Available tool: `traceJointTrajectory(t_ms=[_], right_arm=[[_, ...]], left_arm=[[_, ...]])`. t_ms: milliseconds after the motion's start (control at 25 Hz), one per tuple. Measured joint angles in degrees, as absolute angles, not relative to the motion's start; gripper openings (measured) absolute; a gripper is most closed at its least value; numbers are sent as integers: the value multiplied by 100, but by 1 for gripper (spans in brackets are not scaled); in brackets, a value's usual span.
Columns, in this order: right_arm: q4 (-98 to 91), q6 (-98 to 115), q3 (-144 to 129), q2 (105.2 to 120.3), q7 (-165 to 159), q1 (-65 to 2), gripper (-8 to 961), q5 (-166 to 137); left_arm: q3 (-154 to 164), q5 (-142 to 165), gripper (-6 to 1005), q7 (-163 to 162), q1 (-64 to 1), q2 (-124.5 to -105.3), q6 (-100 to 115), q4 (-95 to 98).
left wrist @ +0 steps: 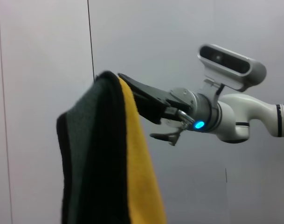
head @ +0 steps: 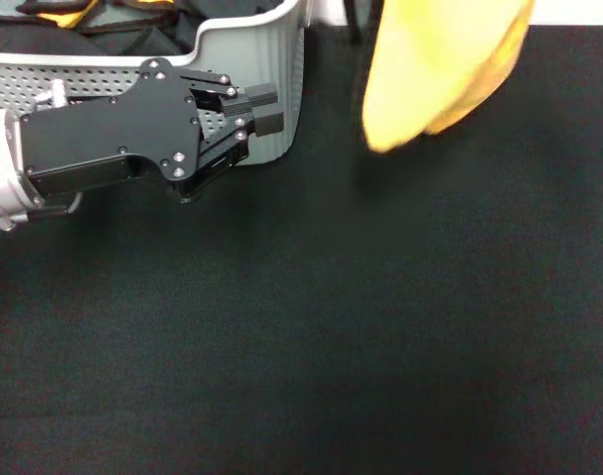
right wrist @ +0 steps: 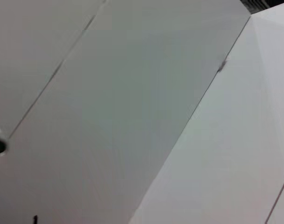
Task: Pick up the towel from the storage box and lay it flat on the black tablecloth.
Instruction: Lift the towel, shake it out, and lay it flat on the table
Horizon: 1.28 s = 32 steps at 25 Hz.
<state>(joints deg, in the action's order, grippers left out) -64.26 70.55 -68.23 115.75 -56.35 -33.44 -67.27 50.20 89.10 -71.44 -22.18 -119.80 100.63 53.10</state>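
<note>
The yellow-orange towel (head: 435, 69) hangs bunched in the air above the far right part of the black tablecloth (head: 331, 327). In the left wrist view it (left wrist: 139, 182) hangs in a fold with a dark shaded side. My right gripper (left wrist: 128, 86) is shut on its top edge; that gripper is out of the head view. My left gripper (head: 261, 111) is empty with its fingers together. It hovers high by the front right corner of the light-grey storage box (head: 276, 49), at the far left.
Black fabric with yellow parts (head: 68, 12) lies inside the box. The right wrist view shows only pale wall panels. The tablecloth covers the whole table in front of me.
</note>
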Motion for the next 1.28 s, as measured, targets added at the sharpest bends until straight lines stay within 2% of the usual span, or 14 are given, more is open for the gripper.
traceJointTrajectory(t_ms=[320, 560, 840, 1160, 1280], right_arm=[[-6471, 6946, -6854, 11568, -5780, -3490, 16, -6776], [-6847, 7114, -6894, 11585, -5824, -3341, 17, -6728], [-7063, 7118, -6930, 11592, -6032, -3262, 16, -6724], [-7067, 7119, -7009, 11600, -6036, -3242, 17, -6685], [-7067, 7119, -7050, 11602, -6032, -3257, 17, -6635]], left_arm=[[5007, 8379, 123, -6764, -2238, -11997, 10062, 4803], [4654, 7650, 131, -6312, -2158, -11990, 9976, 4197], [4744, 7822, 344, -6323, -2136, -11972, 10123, 4021], [5164, 7846, 460, -6263, -2354, -11991, 10109, 3661], [5165, 7889, 459, -6222, -2499, -11970, 10021, 3421]])
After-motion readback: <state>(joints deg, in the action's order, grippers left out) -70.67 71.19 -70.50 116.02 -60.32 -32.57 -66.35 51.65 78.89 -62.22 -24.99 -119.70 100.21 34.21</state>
